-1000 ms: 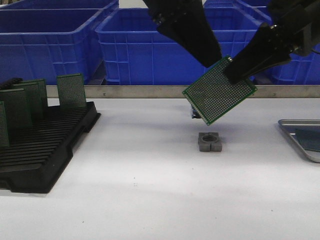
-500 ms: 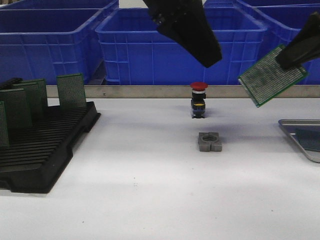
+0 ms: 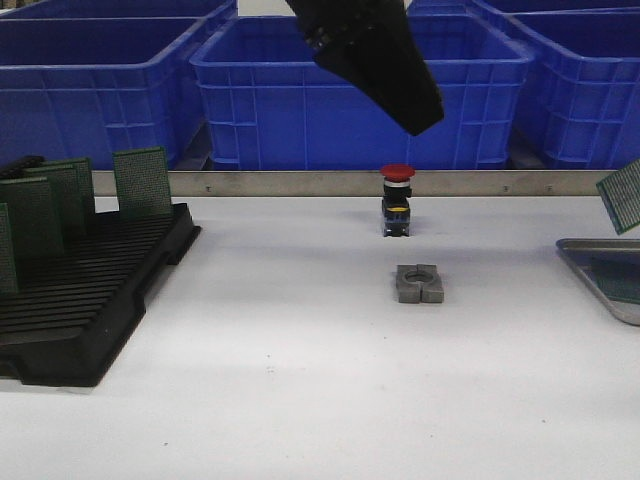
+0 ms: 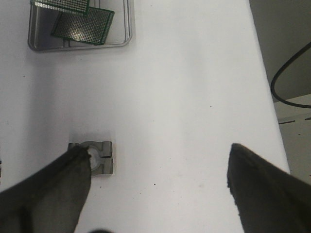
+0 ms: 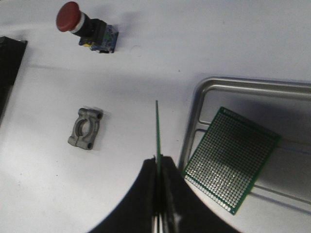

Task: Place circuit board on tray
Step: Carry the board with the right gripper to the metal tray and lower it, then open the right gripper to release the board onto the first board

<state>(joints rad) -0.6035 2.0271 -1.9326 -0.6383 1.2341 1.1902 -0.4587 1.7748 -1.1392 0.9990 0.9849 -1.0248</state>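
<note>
At the right edge of the front view, the held board (image 3: 624, 196) hangs tilted above the tray (image 3: 590, 262), with only one green corner in frame. The right wrist view shows it edge-on: the right end effector (image 5: 159, 162) is closed on its near edge, both fingers pressed flat against the two faces, and the board stands out from them over the surface just beside the tray's rim. A second board (image 5: 231, 159) already lies flat inside the tray, skewed against the ridges.

The left end effector (image 4: 158, 170) hovers at centre over the surface with its fingers spread wide and nothing between them; a grey clamp block (image 4: 96, 157) sits under one finger. The red button (image 3: 398, 198) stands behind that block in the front view. At the left, the black rack (image 3: 85, 295) holds more boards upright.

The board looks thin, light and stiff, so an edge pinch should carry it without sag. Its faces are probably smooth, and a grip on so narrow a strip leaves it free to swivel if it catches the rim. The perforated panel is likely brittle at the corners, so a corner-first drop onto metal is best avoided. Taking hold along one edge, as now, keeps the faces clear for laying it down; the free floor beside the lying board seems the natural spot.
</note>
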